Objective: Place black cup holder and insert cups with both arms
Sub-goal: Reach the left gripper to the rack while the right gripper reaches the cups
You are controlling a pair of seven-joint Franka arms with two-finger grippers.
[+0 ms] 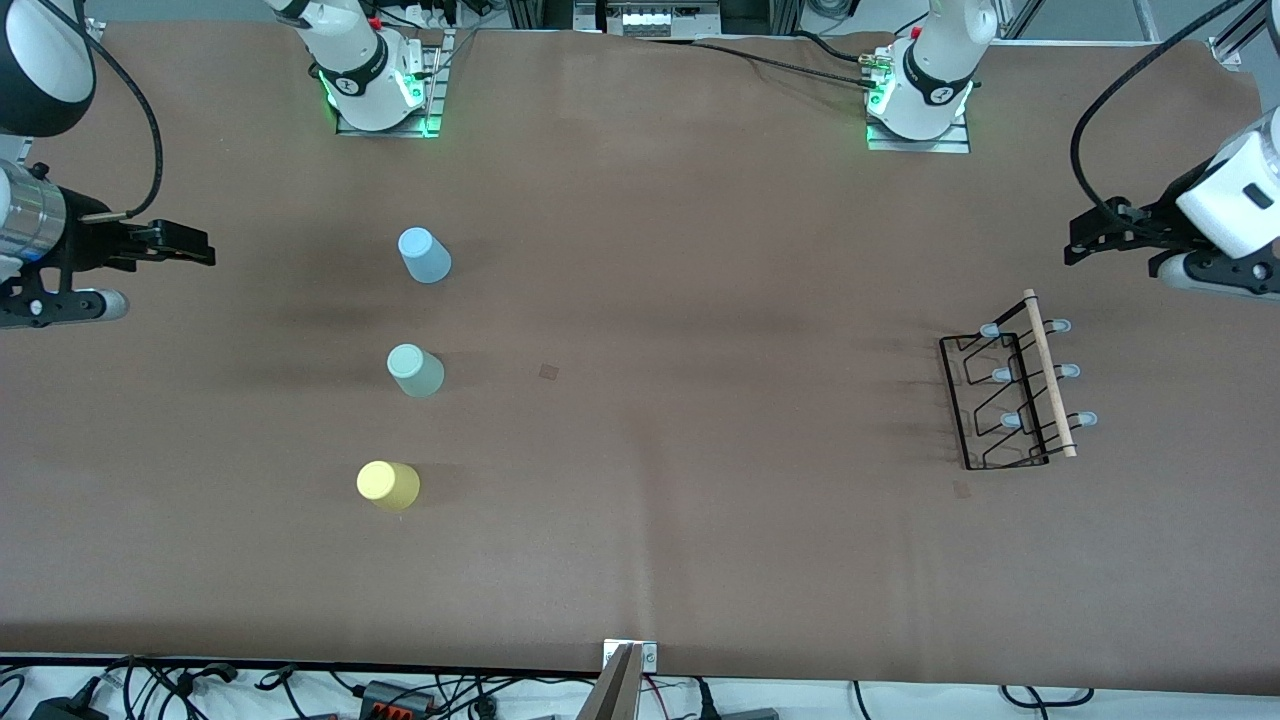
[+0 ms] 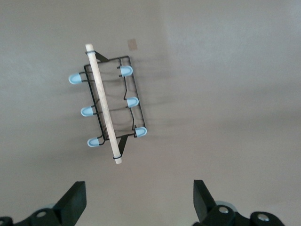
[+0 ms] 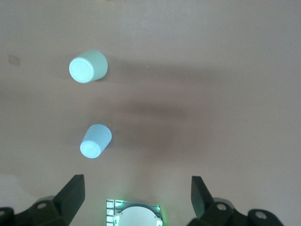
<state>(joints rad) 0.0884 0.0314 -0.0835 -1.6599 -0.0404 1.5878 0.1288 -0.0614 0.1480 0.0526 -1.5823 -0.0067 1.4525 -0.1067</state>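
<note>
The thin black wire cup holder (image 1: 1010,398) with its wooden rod handle stands on the brown desk (image 1: 700,250) just beneath the wide-open left gripper (image 2: 139,200), rod running toward the front camera, while the right gripper (image 3: 137,195), also wide, hovers by the three plastic cups (image 1: 424,255).

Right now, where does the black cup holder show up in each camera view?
Front view: the black cup holder stands on the brown table toward the left arm's end, apart from the cups.
Left wrist view: it sits upper middle, above the open left claw.
Right wrist view: not in it.
Shared landmark: its wooden rod handle.
</note>
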